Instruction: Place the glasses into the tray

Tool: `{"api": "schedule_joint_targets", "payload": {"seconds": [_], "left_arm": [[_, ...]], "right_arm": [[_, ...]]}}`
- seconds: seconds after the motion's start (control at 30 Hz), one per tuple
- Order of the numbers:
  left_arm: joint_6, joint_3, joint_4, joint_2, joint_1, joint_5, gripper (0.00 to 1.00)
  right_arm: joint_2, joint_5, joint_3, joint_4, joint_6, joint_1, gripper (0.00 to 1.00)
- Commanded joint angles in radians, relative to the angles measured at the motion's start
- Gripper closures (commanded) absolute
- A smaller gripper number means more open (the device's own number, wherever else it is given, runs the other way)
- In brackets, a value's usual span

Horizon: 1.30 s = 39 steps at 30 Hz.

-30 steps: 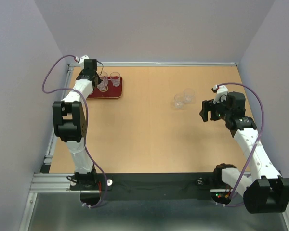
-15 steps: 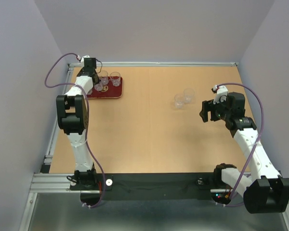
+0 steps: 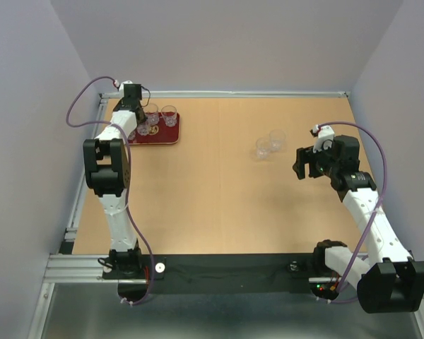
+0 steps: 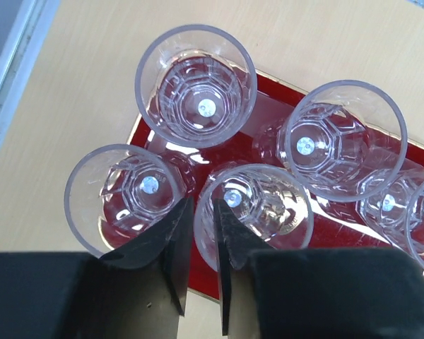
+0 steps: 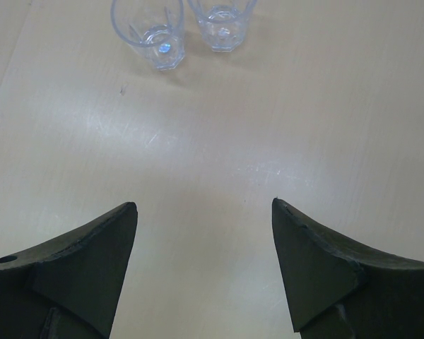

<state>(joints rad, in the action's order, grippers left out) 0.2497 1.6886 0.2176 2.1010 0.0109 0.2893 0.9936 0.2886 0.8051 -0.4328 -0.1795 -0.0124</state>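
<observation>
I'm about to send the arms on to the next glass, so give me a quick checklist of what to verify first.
1. Left gripper clear of the centre glass: cannot tell; its fingers stand narrowly apart at that rim.
2. Glasses in the tray upright: ok.
3. Right gripper open: ok.
4. Remaining glasses upright on the table: ok.
5. Bare surface between them and that gripper: ok.
</observation>
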Motion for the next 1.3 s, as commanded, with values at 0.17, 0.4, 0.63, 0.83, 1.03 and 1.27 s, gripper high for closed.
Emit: {"api": "schedule_joint_targets", "payload": {"seconds": [0.17, 0.4, 0.63, 0.83, 1.03, 1.27], "left_arm": [[-0.032, 0.074, -0.007, -0.027, -0.003, 0.042, 0.54], [-0.020, 0.080, -0.014, -0.113, -0.003, -0.004, 0.45], [0.014, -0.090, -0.134, -0.314, -0.003, -0.128, 0.35], [0.100, -0.323, -0.320, -0.463, 0.010, -0.547, 0.31], [0.197, -0.395, -0.435, -0.414, 0.139, -0.814, 0.28], [0.325, -0.274, -0.495, -0.230, 0.366, -0.871, 0.28]], "right_arm": [[-0.010, 0.011, -0.014, 0.051, -0.003, 0.008, 0.18], [-0.013, 0.024, -0.015, 0.051, -0.011, 0.008, 0.18], [-0.021, 0.064, -0.023, 0.049, -0.028, 0.008, 0.18], [-0.013, 0.070, -0.024, 0.049, -0.035, 0.008, 0.18], [0.020, 0.043, -0.017, 0.048, -0.018, 0.008, 0.18], [0.034, 0.015, -0.014, 0.049, -0.014, 0.008, 0.18]]}}
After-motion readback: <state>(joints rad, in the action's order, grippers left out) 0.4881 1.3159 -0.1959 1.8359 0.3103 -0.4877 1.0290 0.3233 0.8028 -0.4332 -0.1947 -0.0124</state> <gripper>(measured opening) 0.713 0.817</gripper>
